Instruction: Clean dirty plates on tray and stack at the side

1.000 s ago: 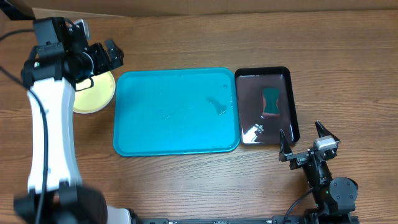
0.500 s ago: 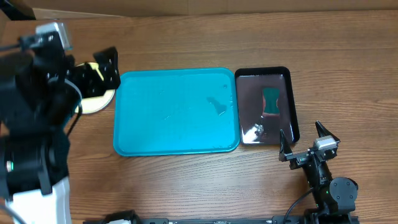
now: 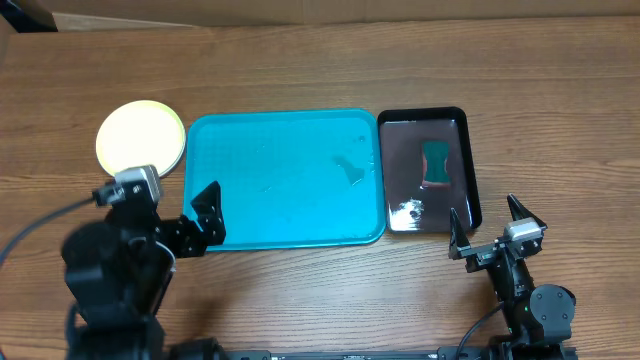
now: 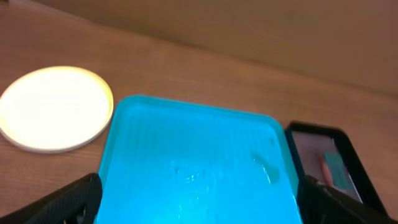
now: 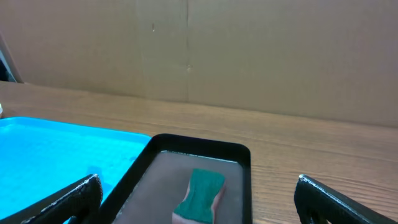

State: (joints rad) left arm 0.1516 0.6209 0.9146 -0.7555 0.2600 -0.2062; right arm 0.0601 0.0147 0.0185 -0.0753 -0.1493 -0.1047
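The turquoise tray (image 3: 283, 178) lies mid-table with no plate on it; it also shows in the left wrist view (image 4: 193, 155) and the right wrist view (image 5: 56, 149). A pale yellow-green plate (image 3: 140, 138) sits on the table left of the tray, also seen in the left wrist view (image 4: 56, 107). The cyan and white plates do not show; I cannot tell whether they lie under it. My left gripper (image 3: 190, 225) (image 4: 199, 211) is open and empty at the tray's near left corner. My right gripper (image 3: 490, 228) (image 5: 199, 211) is open and empty, just in front of the black tray.
A glossy black tray (image 3: 472, 170) (image 5: 199, 142) stands right of the turquoise tray and holds a green sponge (image 3: 437, 163) (image 5: 200, 193). A cardboard wall runs along the table's far edge.
My left arm has pulled back from over the plate at the far left to the tray's near left corner, uncovering the plate. The right arm has not moved.
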